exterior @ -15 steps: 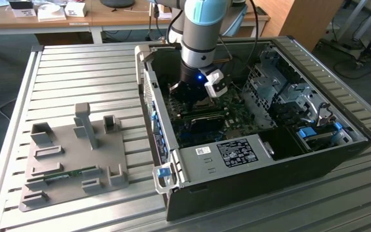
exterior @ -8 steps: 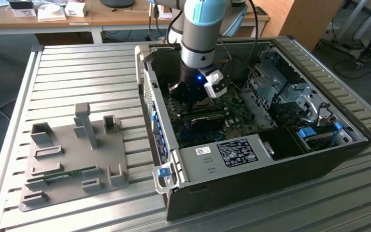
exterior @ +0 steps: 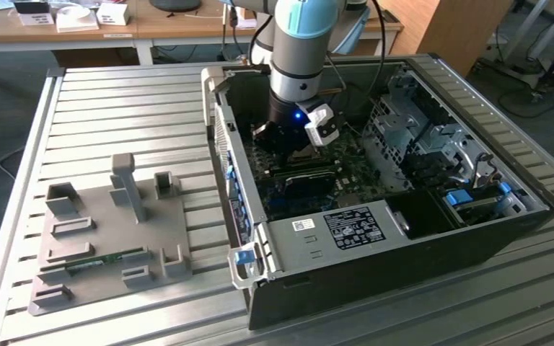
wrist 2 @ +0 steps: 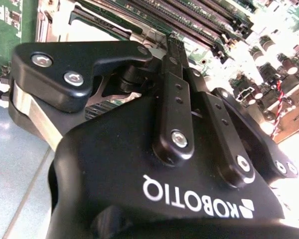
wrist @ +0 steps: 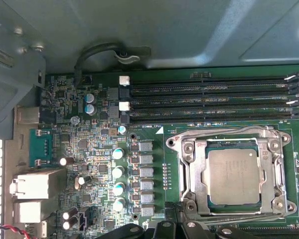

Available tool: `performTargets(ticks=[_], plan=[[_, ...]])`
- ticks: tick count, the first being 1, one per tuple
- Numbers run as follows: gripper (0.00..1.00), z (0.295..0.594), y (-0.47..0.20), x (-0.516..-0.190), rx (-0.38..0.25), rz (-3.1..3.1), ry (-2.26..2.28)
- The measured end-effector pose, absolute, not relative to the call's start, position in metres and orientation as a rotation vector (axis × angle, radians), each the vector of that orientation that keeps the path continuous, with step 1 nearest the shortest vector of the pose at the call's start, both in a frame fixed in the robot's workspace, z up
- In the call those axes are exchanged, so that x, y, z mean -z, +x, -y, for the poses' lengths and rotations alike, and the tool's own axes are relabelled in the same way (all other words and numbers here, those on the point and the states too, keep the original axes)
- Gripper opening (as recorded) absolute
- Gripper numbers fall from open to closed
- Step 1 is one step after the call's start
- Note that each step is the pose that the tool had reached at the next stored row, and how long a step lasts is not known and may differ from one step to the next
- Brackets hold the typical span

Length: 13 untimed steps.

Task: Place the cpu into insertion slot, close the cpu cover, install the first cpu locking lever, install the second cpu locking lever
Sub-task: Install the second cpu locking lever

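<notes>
In the first wrist view the cpu [wrist: 234, 177], a pale silvery-tan square, lies flat in the insertion slot [wrist: 285, 149] on the green motherboard. The cpu cover [wrist: 190, 174], a silvery frame, lies down around the chip. A thin metal locking lever [wrist: 224, 133] runs along the socket side nearest the memory slots. My gripper [wrist: 177, 228] shows as black parts at the socket's edge. In the exterior view the gripper [exterior: 291, 144] hangs low inside the open case over the board. The second wrist view has the gripper [wrist 2: 172, 47] close above the board, with nothing seen in it.
The grey computer case [exterior: 374, 274] lies open on a slatted metal table [exterior: 113, 94]. Long black memory slots [wrist: 209, 102] run beside the socket. Capacitors [wrist: 118, 172] and rear ports [wrist: 35, 184] stand nearby. A grey fixture plate [exterior: 104, 238] sits at the exterior view's left.
</notes>
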State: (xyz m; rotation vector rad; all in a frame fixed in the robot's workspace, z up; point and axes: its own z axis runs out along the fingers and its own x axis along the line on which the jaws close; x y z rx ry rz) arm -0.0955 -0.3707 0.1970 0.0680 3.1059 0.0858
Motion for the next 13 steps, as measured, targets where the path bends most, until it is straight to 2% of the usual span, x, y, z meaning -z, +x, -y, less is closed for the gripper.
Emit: performTargets(ticks=[13], plan=[[0.11,0.371,-0.095,-0.217,-0.084,-3.106,0.068]])
